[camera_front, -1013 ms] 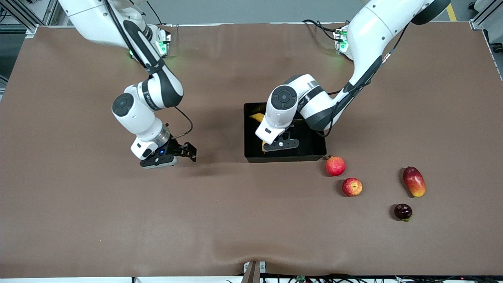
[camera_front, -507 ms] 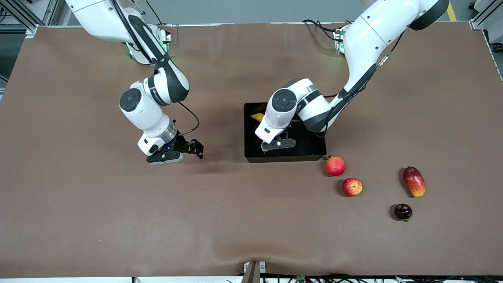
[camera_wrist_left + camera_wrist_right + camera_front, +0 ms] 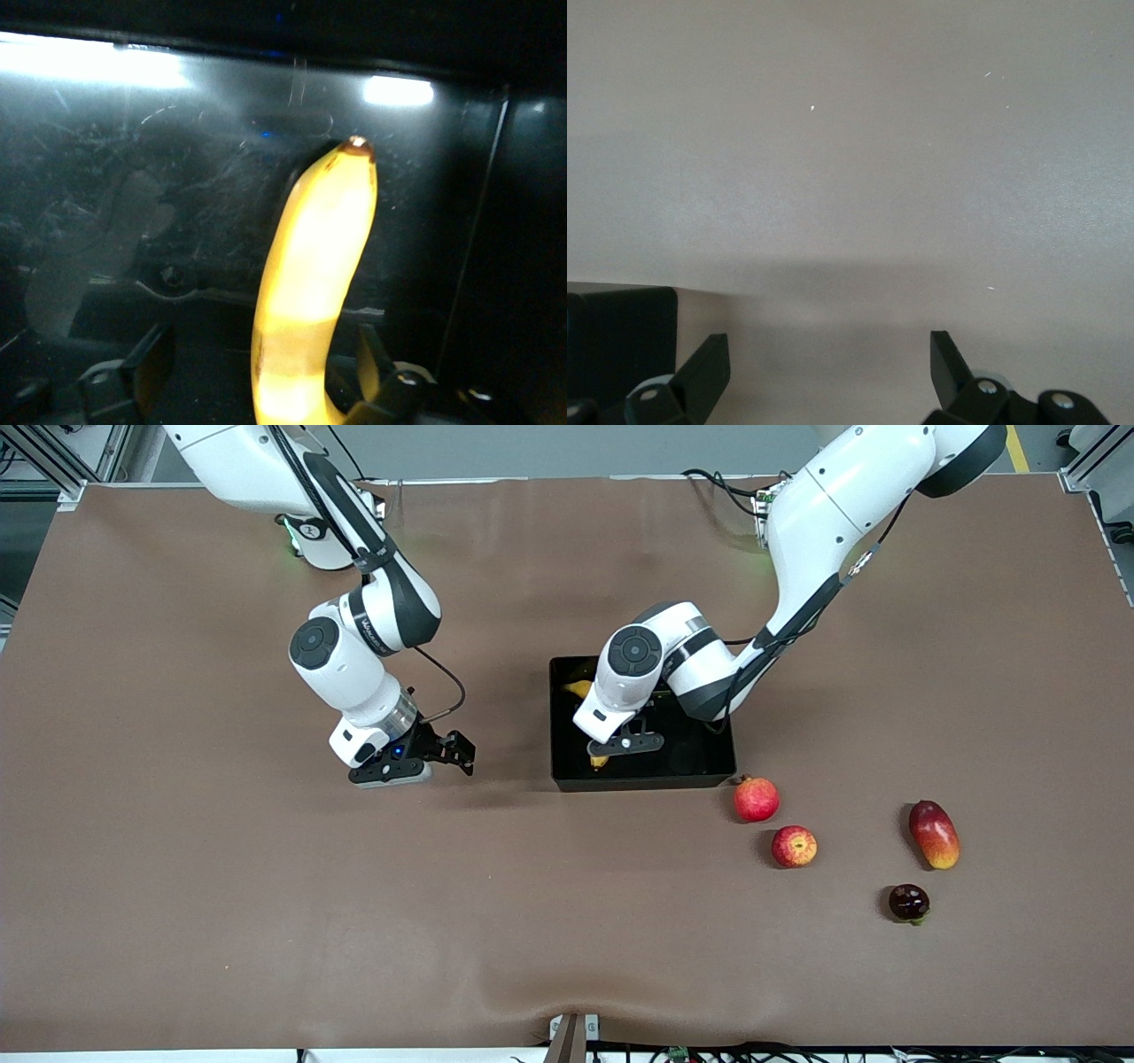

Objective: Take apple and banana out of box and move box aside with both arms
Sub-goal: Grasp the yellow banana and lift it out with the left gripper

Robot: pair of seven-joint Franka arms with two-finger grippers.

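1. While the apple [image 3: 794, 846] already lies on the table nearer the camera than the box [image 3: 700, 766], the banana [image 3: 310, 283] is still inside, so taking it out is the step in hand.
2. Left gripper [image 3: 625, 744] is down in the box, its fingers [image 3: 146, 367] apart on either side of the banana; next it likely must close and lift.
3. Right gripper [image 3: 431, 757] hangs open over bare table beside the box.
4. Only the left wrist view shows the fingers flanking the banana; the front view hides most of the fruit under the arm.
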